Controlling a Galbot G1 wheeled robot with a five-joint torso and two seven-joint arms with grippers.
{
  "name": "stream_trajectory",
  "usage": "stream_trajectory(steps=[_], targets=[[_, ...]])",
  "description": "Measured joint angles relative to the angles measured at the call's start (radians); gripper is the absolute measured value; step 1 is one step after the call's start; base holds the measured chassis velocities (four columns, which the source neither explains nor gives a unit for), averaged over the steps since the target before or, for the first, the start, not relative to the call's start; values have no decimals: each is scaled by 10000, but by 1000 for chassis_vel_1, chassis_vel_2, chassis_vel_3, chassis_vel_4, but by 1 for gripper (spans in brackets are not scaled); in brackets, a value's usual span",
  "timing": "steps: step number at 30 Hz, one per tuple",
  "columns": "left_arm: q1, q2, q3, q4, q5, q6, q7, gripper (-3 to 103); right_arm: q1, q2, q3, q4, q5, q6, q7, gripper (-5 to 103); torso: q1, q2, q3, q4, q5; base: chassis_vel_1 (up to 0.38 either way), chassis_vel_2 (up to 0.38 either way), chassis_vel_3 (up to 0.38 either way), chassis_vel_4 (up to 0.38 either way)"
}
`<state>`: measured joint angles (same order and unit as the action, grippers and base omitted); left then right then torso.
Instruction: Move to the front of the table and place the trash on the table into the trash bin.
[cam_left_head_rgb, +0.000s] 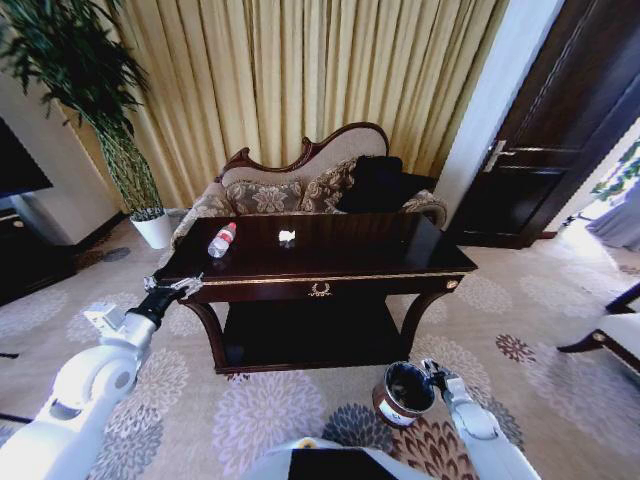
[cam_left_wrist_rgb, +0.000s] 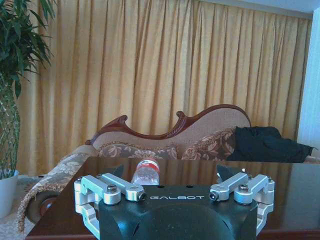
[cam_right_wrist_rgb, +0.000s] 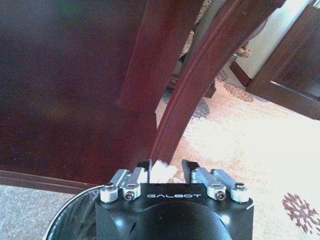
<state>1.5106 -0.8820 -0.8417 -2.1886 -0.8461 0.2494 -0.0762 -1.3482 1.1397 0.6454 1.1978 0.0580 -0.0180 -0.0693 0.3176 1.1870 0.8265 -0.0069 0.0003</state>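
One clear bottle (cam_left_head_rgb: 221, 240) with a red cap lies on its side near the left end of the table (cam_left_head_rgb: 330, 262), and one crumpled white paper scrap (cam_left_head_rgb: 287, 237) sits near the middle of the top, apart from the bottle. One trash bin (cam_left_head_rgb: 404, 392) stands on the floor in front of the table, toward its right leg. The left gripper (cam_left_head_rgb: 180, 287) hovers at the table's front left corner, its jaws spread wide and empty, the bottle (cam_left_wrist_rgb: 146, 172) beyond them. The right gripper (cam_right_wrist_rgb: 166, 172) hangs over the bin's rim (cam_right_wrist_rgb: 65, 220), fingers part-open and opening to release one white scrap (cam_right_wrist_rgb: 161, 171). Patterned carpet (cam_left_head_rgb: 520, 330) covers the floor; a sofa (cam_left_head_rgb: 300, 185), gold curtains (cam_left_head_rgb: 300, 70) and a potted plant (cam_left_head_rgb: 100, 90) stand behind
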Motion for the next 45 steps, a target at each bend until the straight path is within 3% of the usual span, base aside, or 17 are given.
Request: stream_trajectory(steps=[2, 4, 5, 9, 10, 12, 13, 14, 15, 16, 18, 19, 20, 30, 36, 45], targets=[[17, -2, -27, -1, -12, 0, -2, 100, 15, -33, -1, -23, 18, 23, 13, 37, 0, 0, 0, 0, -1, 0, 0, 0, 0], [97, -10, -108, -36, -33, 0, -3, 100, 50, -119, -5, -99, 54, 93, 24, 54, -1, 0, -1, 0, -1, 0, 0, 0, 0], [97, -10, -108, -36, -33, 0, -3, 100, 50, -119, -5, -99, 54, 93, 24, 54, -1, 0, -1, 0, -1, 0, 0, 0, 0], [253, -27, -217, -137, -40, 0, -9, 100, 69, -229, -2, 12, 309, 330, 151, 70, 0, 0, 0, -3, 1, 0, 0, 0, 0], [303, -28, -254, -180, -45, 0, -9, 100, 65, -291, 3, 301, 655, 467, 190, 76, 0, 0, -1, -3, 2, 0, 0, 0, 0], [331, -29, -274, -203, -47, 0, -10, 100, 52, -338, 12, 537, 902, 549, 197, 76, -1, 0, 0, -2, 2, 0, 0, 0, 0], [373, -29, -306, -241, -51, 0, -11, 100, 28, -411, 28, 1003, 1287, 619, 220, 86, -1, 0, 0, -1, 0, 0, 0, 0, 0], [407, -28, -330, -273, -58, 0, -13, 100, 4, -467, 37, 1405, 1603, 613, 242, 86, 0, 0, 0, 0, 1, 0, 0, 0, 0], [463, -28, -376, -332, -67, 0, -26, 100, -74, -606, 56, 2421, 2368, 276, 349, 96, -1, 0, 0, 1, 0, 0, 0, 0, 0], [463, -28, -376, -332, -67, 0, -26, 100, -74, -606, 56, 2421, 2368, 276, 349, 96, -1, 0, 0, 1, 0, 0, 0, 0, 0], [519, -24, -426, -414, -86, 0, -32, 100, -202, -820, 66, 4265, 3763, -848, 732, 99, -1, 0, 0, 2, -4, 0, 0, 0, 0], [519, -24, -426, -414, -86, 0, -32, 100, -202, -820, 66, 4265, 3763, -848, 732, 99, -1, 0, 0, 2, -4, 0, 0, 0, 0], [545, -25, -459, -464, -96, 0, -35, 100, -215, -931, 66, 5376, 4458, -1409, 975, 100, -1, 0, 0, 1, -3, 0, 0, 0, 0], [661, -102, -634, -664, -138, 0, -40, 100, 644, -1336, -357, 8949, 5856, -2967, 2210, 100, -1, 1, 0, 0, -1, 0, 0, 0, 0], [728, -163, -811, -783, -194, 0, -41, 100, 1111, -1420, -536, 9281, 6145, -3178, 2654, 100, 0, 0, 0, 2, -1, 0, 0, 0, 0], [590, -180, -829, -915, -264, 2, -250, 100, 767, -1214, -535, 8921, 5418, -2526, 2310, 100, -1, 1, -1, -1, 0, 0, 0, 0, 0]])
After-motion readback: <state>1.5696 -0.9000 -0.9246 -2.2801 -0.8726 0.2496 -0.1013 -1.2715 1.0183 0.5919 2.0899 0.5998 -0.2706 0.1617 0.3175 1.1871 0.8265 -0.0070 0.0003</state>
